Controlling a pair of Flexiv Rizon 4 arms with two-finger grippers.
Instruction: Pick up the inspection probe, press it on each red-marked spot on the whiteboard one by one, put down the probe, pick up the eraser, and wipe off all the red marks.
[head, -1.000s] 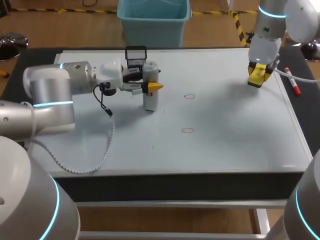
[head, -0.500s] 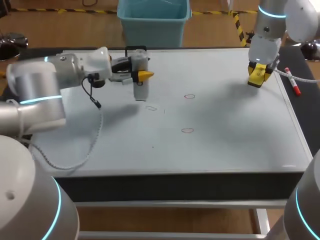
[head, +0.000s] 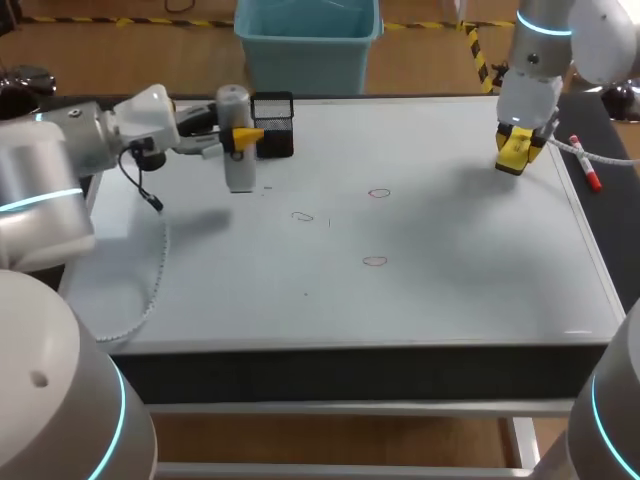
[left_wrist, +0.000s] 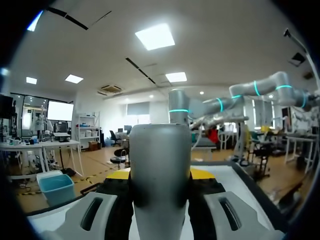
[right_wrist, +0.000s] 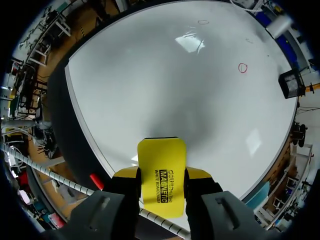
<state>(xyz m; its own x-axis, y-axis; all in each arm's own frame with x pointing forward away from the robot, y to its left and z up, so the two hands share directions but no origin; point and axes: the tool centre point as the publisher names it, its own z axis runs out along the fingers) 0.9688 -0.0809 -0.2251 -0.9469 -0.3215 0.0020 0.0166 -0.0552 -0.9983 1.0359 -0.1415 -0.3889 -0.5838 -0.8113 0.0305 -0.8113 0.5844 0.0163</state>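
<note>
The inspection probe (head: 236, 150), a grey upright cylinder, is held in my left gripper (head: 243, 136) at the whiteboard's (head: 450, 300) far left, beside a black mesh holder (head: 273, 124). In the left wrist view the probe (left_wrist: 160, 170) fills the space between the fingers, which are shut on it. Two clear red marks (head: 379, 193) (head: 374, 261) and a fainter one (head: 302, 216) lie mid-board. My right gripper (head: 518, 150) hangs over the far right corner, shut on the yellow eraser (right_wrist: 161, 177). From that wrist view, red marks (right_wrist: 242, 68) (right_wrist: 203, 22) lie far ahead.
A red marker (head: 587, 172) lies just off the board's right edge, close to my right gripper, and shows beside the eraser as a red tip (right_wrist: 96, 181). A white coiled cable (head: 150, 290) trails from my left arm over the board's left part.
My left arm has swung the probe away from the faint mark to the far left, next to the black holder. The right arm and eraser have stayed put.
</note>
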